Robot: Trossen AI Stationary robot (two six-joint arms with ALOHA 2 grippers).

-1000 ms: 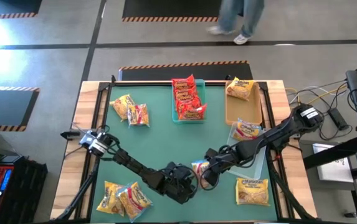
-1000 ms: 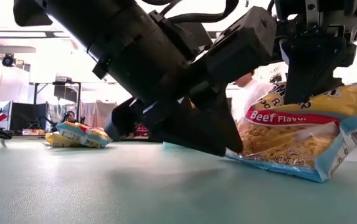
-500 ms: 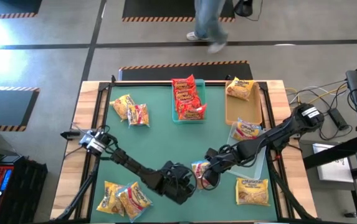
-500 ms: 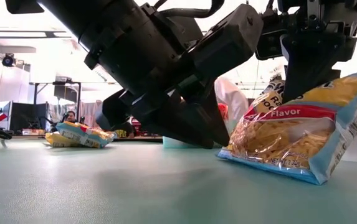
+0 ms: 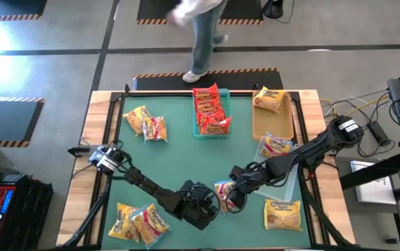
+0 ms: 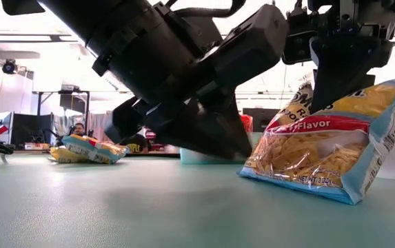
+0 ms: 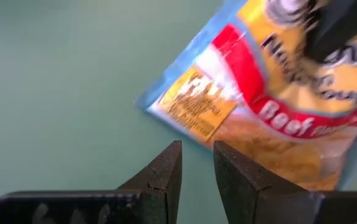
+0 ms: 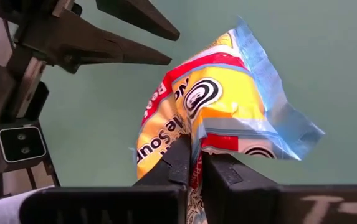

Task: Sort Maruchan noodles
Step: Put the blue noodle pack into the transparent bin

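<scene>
My right gripper (image 5: 232,197) (image 6: 336,81) is near the table's near edge at its middle, shut on a yellow-white beef noodle packet (image 5: 222,189) (image 6: 321,155) (image 8: 218,102) with a red band and blue edges. My left gripper (image 5: 205,204) (image 7: 197,163) is just left of the packet, low over the table, open by a narrow gap and touching nothing. Its dark fingers (image 6: 214,138) (image 8: 138,37) point toward the packet. Other packets lie in loose piles on the mat and in three trays. My right gripper pinches the packet between its two fingers (image 8: 181,165) at an upper part of the wrapper (image 8: 197,138), coming from above and pointing down. The packet hangs tilted, nearly on edge, below the fingers. Its lower blue seam (image 6: 321,195) is at the table surface.
A teal tray of red packets (image 5: 210,111), a tan tray with a yellow packet (image 5: 269,100) and a clear tray with one packet (image 5: 278,146) lie toward the far right. Loose packets lie far left (image 5: 146,123), near left (image 5: 137,222) and near right (image 5: 283,213). A person walks beyond the far edge.
My right gripper has raised the packet's held end, so the packet has tipped from a low slant to nearly on edge, its lower seam staying at the table. My left gripper has drawn slightly away from the packet and up. The person beyond the table has walked left.
</scene>
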